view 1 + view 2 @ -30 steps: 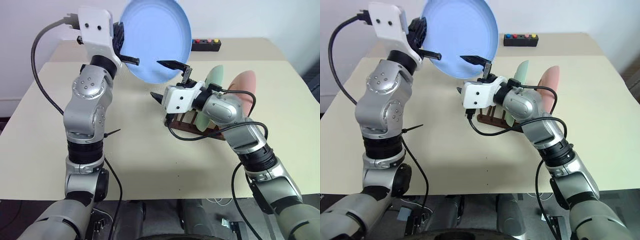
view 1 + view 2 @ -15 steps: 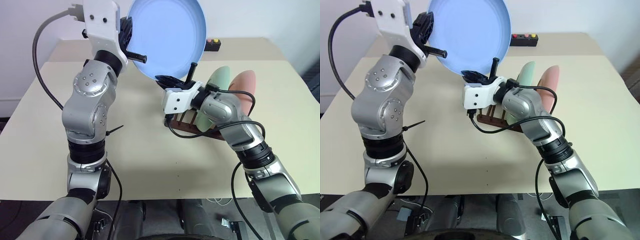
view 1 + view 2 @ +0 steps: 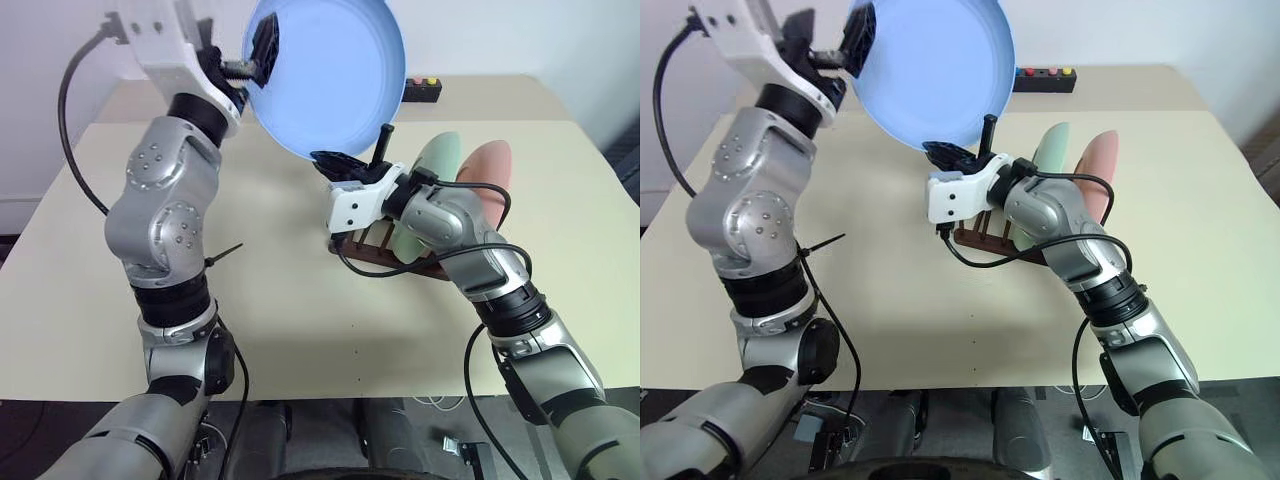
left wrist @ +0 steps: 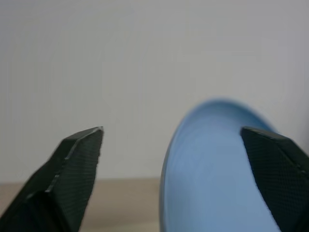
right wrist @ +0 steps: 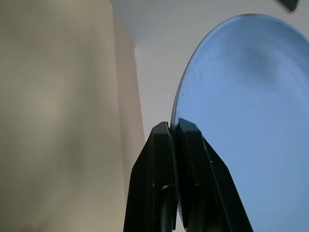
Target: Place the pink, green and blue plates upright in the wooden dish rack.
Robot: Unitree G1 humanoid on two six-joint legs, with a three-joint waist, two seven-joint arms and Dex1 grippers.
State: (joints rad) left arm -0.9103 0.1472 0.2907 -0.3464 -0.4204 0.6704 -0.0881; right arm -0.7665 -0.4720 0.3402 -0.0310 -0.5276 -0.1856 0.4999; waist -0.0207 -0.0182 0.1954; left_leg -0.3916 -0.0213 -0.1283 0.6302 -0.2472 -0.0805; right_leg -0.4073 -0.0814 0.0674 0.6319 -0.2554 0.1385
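Observation:
The light blue plate [image 3: 335, 85] is held up on edge above the table. My right gripper [image 3: 342, 160] is shut on its lower rim, and the right wrist view shows both fingers [image 5: 161, 145] pinched on that edge. At the plate's upper left rim my left gripper [image 3: 255, 55] is open, one finger [image 4: 79, 154] on each side of the rim with a gap. The green plate [image 3: 428, 190] and the pink plate [image 3: 492, 170] stand upright in the wooden dish rack [image 3: 385, 255], just behind my right arm.
A black box with coloured buttons [image 3: 422, 90] lies at the far edge of the beige table [image 3: 290, 300]. A wall rises behind the table. Cables hang from both wrists.
My right gripper closed on the blue plate's lower rim. My left gripper then opened off the upper rim, rolled and lifted a little. The plate has shifted slightly to the right.

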